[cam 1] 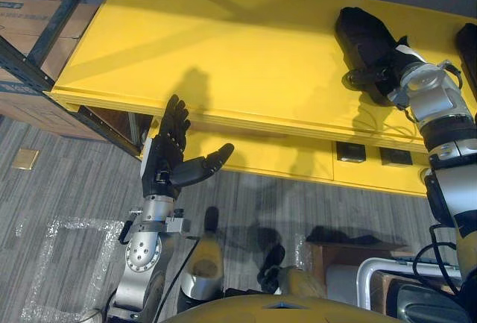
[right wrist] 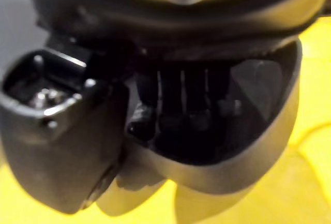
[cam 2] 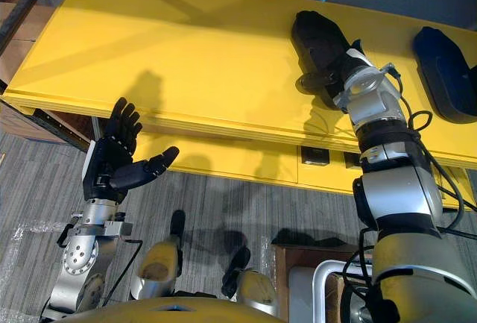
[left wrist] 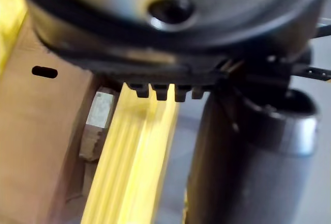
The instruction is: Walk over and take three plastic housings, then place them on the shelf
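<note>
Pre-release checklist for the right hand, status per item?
1. Housing over the shelf, back from the front edge: ok.
2. Housing sitting flat on the shelf: cannot tell, the right hand covers it.
3. Right hand's grip: ok. In the right wrist view its fingers curl into the housing's hollow.
4. Gap to the second housing on the shelf to the right: ok, the two are apart.
5. Left hand out of the way: ok. It is open, holds nothing and has its fingertips over the shelf's front edge.
6. Three housings on the shelf: not ok, two are visible.
</note>
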Motion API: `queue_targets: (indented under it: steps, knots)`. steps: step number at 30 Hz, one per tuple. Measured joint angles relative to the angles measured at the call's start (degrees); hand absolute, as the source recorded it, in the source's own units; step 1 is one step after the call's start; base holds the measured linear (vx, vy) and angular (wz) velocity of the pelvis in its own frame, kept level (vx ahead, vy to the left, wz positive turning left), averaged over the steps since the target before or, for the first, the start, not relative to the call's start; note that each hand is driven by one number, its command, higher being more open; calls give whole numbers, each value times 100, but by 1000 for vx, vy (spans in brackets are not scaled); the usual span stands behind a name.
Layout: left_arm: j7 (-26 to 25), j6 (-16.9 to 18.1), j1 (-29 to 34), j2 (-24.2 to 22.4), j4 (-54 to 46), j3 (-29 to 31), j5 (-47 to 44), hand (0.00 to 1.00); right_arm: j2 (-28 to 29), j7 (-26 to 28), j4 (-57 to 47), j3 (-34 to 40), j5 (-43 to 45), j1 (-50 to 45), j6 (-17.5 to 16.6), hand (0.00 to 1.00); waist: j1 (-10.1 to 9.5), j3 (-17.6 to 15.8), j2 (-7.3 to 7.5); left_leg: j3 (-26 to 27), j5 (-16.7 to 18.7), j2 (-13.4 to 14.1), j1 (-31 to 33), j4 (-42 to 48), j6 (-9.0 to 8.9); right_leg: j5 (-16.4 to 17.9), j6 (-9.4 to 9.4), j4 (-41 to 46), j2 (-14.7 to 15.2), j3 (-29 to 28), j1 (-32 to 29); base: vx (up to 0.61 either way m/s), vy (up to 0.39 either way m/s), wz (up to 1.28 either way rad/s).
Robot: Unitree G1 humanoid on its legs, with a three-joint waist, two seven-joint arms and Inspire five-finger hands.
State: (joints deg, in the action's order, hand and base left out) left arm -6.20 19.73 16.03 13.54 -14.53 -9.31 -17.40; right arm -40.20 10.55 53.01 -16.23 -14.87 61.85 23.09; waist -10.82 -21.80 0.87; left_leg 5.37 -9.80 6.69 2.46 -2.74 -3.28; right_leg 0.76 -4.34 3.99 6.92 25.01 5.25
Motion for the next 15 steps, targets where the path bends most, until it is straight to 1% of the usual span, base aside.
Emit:
queue_targets:
  steps: [2,6,10,12,15]
  knots:
    - [-49,-3,5,2,0,-80,0,100,74,-217,0,7,4,-54,161,0,-10,45,21,-4,0,-1,0,-4,0,2,3,1,0,2,0,0,0,0]
    - [-150,-4,19,5,0,-162,0,100,228,-609,2,246,104,-54,520,0,-14,46,21,-21,-29,-3,1,-46,-2,4,6,8,0,22,-10,0,0,0]
    - [-246,-30,19,8,-1,-166,0,100,247,-883,3,351,236,-54,712,0,-28,46,20,-33,-30,-10,10,-46,-2,7,7,17,3,32,-16,0,0,0]
    - [-301,-100,14,9,-1,-169,0,100,248,-1086,4,406,537,-54,814,0,-24,46,20,-37,-30,-11,12,-46,-2,29,25,60,10,34,-34,0,0,0]
    - [-346,-113,17,10,-2,-179,0,100,248,-1329,3,449,839,-54,859,0,-29,47,20,-40,-31,-12,12,-45,-4,61,40,112,10,34,-58,0,0,0]
